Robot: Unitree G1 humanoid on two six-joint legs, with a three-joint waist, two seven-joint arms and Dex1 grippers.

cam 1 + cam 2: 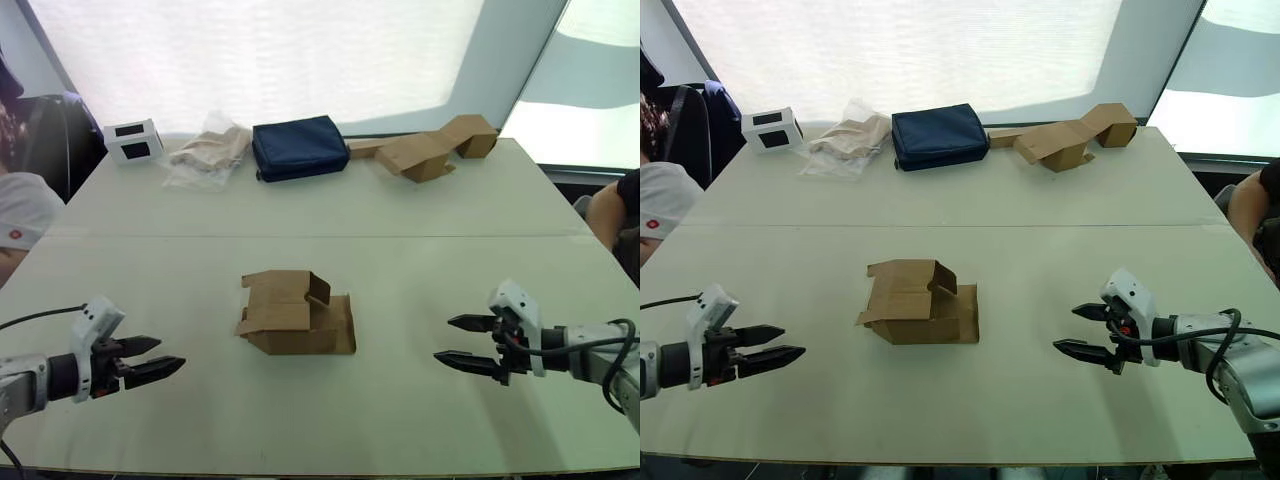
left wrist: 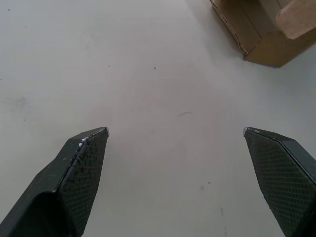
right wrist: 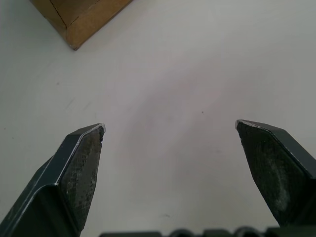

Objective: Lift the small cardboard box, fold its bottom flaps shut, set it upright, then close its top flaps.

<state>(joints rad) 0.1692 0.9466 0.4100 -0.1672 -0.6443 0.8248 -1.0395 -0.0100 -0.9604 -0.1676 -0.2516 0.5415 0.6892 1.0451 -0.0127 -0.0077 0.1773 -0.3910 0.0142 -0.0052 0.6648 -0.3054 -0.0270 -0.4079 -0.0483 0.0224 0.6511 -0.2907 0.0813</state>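
Observation:
The small cardboard box (image 1: 298,315) lies on its side in the middle of the white table (image 1: 400,230), brown and partly collapsed. Loose flaps (image 1: 285,288) stick up along its far end; I cannot tell top flaps from bottom flaps. My left gripper (image 1: 160,358) hovers open over the table to the box's left, a hand's width away. My right gripper (image 1: 460,340) stands open to the box's right, also apart from it. A box corner (image 2: 261,34) shows in the left wrist view, and a corner (image 3: 79,19) in the right wrist view.
Along the table's far edge sit a white device (image 1: 133,141), a crumpled plastic bag (image 1: 208,150), a navy pouch (image 1: 298,147) and folded cardboard pieces (image 1: 435,150). A person's sleeve (image 1: 22,215) is at the left edge, another person's arm (image 1: 612,205) at the right.

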